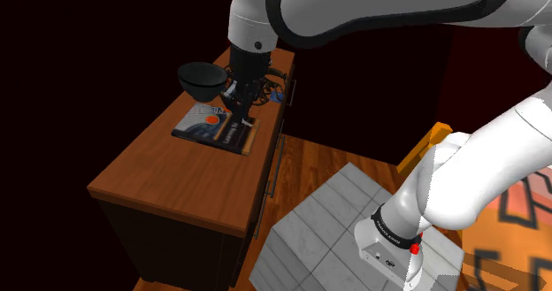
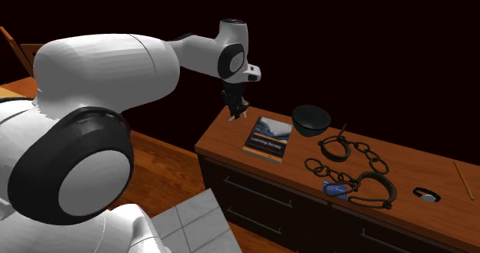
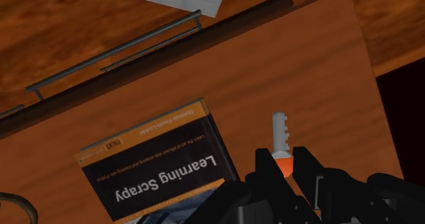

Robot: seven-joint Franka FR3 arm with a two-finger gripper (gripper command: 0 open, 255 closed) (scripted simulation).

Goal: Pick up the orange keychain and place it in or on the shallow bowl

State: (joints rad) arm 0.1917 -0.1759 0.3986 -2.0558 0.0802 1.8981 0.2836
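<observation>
The white arm reaches out from its stand (image 1: 327, 232) over the near end of the wooden table (image 2: 225, 141), wrist bent so the tool (image 2: 236, 111) points straight down, hanging above the tabletop. In the wrist view the tool (image 3: 285, 168) is closed on the orange keychain (image 3: 282, 139). Its orange end is pinched between the black fingers (image 3: 267, 173), and a pale grey, notched, key-like shaft sticks out past the fingertips, clear of the wood.

Just beside the tool lies a book (image 3: 160, 175) titled "Learning Scrapy", flat on the table. Beyond the book from the tool sits the dark bowl (image 2: 311, 119), upright. Farther along lie a chain of dark rings (image 2: 350, 163) and a small blue object (image 2: 335, 188).

The tool's body covers one corner of the book, and the fingers hide the keychain's held end.
</observation>
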